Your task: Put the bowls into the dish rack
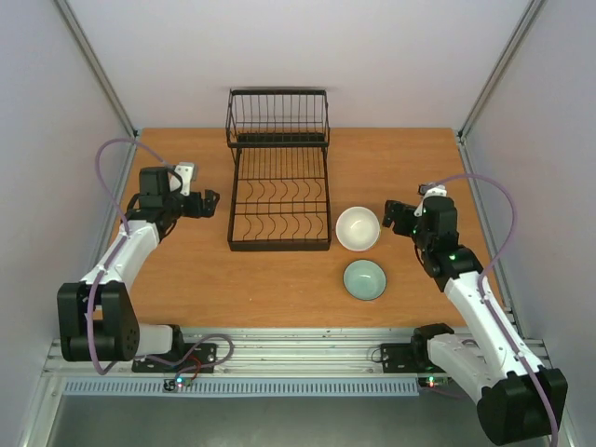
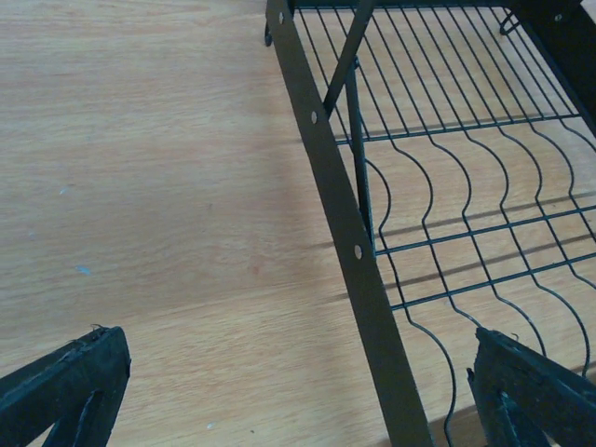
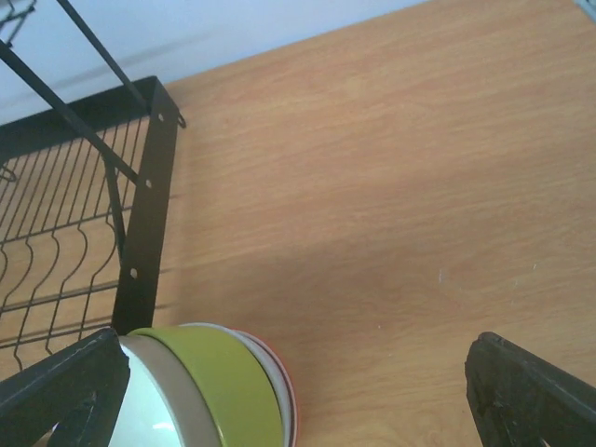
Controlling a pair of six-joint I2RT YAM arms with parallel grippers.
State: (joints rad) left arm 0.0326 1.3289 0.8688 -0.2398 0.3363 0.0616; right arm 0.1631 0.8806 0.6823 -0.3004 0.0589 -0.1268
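Observation:
The black wire dish rack [image 1: 279, 200] stands mid-table, its taller basket section at the far end, with no bowl in it. To its right is a stack of nested bowls [image 1: 358, 228], white on top. In the right wrist view the stack shows a yellow-green bowl [image 3: 233, 391] over a red-rimmed one [image 3: 291, 400]. A pale teal bowl [image 1: 364, 279] sits alone nearer the front. My left gripper [image 1: 210, 203] is open by the rack's left side, with nothing between its fingers. My right gripper [image 1: 389, 218] is open just right of the stack, holding nothing.
The wooden table [image 1: 400, 158] is walled by white panels at the back and both sides. Bare wood lies left of the rack [image 2: 140, 186] and right of the bowls [image 3: 419, 233]. The arm bases sit on a metal rail [image 1: 298, 349] at the near edge.

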